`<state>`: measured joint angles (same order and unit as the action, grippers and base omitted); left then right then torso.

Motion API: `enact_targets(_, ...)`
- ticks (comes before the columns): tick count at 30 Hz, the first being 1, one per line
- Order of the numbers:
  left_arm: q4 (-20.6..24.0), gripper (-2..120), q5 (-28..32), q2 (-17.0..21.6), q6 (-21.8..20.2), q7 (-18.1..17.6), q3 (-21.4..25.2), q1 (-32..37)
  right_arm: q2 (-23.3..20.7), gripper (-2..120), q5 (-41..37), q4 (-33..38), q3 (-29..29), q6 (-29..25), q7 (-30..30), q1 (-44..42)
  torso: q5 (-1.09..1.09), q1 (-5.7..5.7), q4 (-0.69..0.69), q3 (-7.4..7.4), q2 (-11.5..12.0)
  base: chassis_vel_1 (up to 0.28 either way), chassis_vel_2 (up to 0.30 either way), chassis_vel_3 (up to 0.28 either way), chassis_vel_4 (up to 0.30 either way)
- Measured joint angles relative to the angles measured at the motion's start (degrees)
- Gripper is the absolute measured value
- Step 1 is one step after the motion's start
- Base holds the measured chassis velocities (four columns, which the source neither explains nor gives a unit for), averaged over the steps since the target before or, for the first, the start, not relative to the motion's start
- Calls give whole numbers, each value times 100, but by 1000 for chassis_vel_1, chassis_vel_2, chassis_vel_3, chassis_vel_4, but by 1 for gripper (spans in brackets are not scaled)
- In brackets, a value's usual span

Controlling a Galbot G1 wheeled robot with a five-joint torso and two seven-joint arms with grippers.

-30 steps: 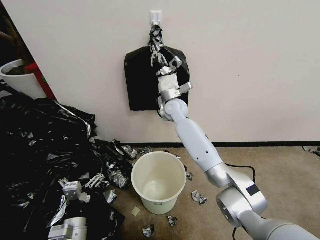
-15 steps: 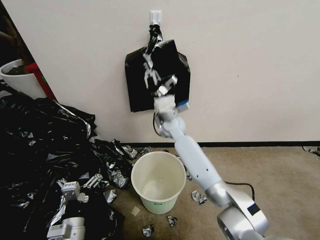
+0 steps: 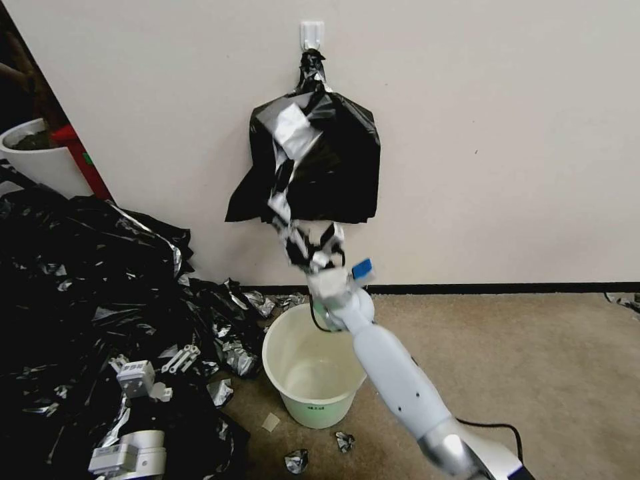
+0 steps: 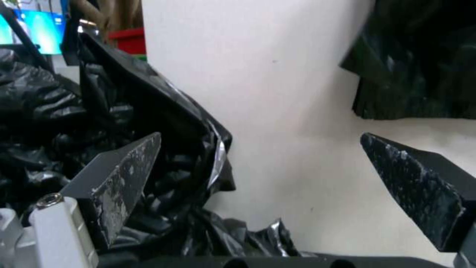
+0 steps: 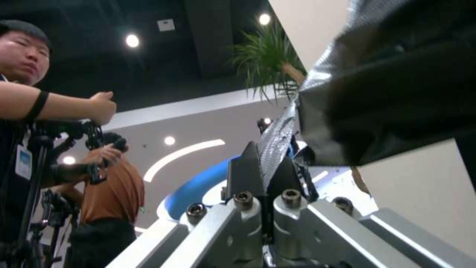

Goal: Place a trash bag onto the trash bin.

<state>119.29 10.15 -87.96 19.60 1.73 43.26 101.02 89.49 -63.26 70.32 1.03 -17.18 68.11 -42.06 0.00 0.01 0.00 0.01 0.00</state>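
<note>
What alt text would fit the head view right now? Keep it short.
The right gripper, shut on a trash bag, draws a strip of it down from the bundle of bags hung on a wall hook, above the cream trash bin. The left gripper rests open over black plastic sheeting.

The right arm point(image 3: 400, 387) is a smooth, rounded white shell with small dark dots along its side, ending below in a silver metallic joint from which a black cable trails. Near its wrist sit a white block and a small blue tab. The right tool point(image 5: 265, 167) has black wedge-shaped fingers point(image 5: 243, 171) on silver-grey brackets fastened with hex socket screws. The left tool point(image 4: 258, 163) has dark pointed fingers point(image 4: 124, 167) with scuffed, speckled faces, one mounted on a pale grey bracket carrying a screw head. From the head camera, the left tool point(image 3: 157, 373) shows white and silver linkages.
</note>
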Motion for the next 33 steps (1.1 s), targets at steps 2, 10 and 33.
enact_targets(2, -2, 100, 8, 24, 0, 0, 0, -15, -31, 0, 55, 10, 23, 0, 32, -76, 0, 0, 0, 0, 0, 0, 0, 0, 0)
enact_targets(10, -4, 100, 18, 89, -7, -1, -9, -48, -195, 0, 189, 55, 144, -29, 106, -418, 0, 0, 0, 0, 0, 0, 0, 0, 0)
enact_targets(33, 28, 100, 27, 129, 3, 2, -5, -28, -809, 15, 1498, 1624, 139, -1115, -3309, -1017, 0, 0, -1, -1, 0, 0, 0, 0, 0)
